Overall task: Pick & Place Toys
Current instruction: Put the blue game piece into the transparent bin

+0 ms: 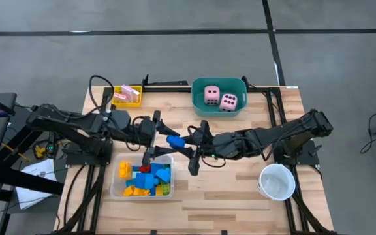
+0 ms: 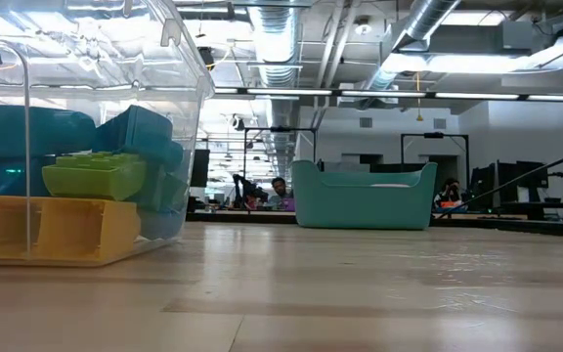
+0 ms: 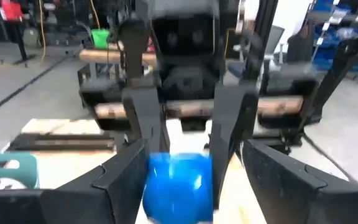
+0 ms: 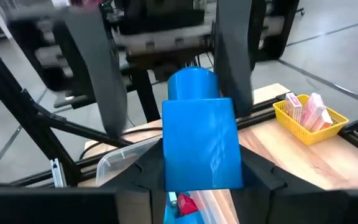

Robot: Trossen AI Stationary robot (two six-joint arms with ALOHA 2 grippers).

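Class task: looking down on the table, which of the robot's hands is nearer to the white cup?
The right hand. It is at mid-table with the blue block, up and to the left of the white cup in the high view. The left hand meets it there, slightly farther off.

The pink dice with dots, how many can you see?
2. Both pink dice sit side by side inside the teal tub at the table's far edge: one to the left, the other to the right. None show elsewhere, though the block pile could hide something.
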